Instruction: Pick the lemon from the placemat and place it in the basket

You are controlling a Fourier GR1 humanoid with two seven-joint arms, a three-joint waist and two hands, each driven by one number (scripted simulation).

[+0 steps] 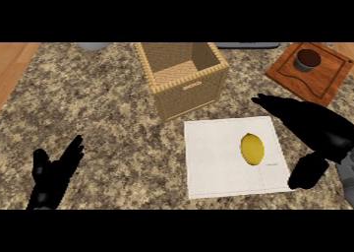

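Head view: lemon (252, 148) lies on the placemat (216, 162) at lower right, right hand (318, 130) spread open beside it (left hand (53, 172) resting open, lower left); risk: fingers (271, 102) nudging the rounded fruit, rolling it away from the basket (187, 93).

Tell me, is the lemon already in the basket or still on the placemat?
On the placemat. The lemon lies on the white placemat, apart from the basket.

Bystanders on the speckled counter

A wooden tray (321, 74) at two o'clock carries a dark cup (308, 59); a grey object (93, 46) shows at eleven, a dark flat object (247, 45) at one.
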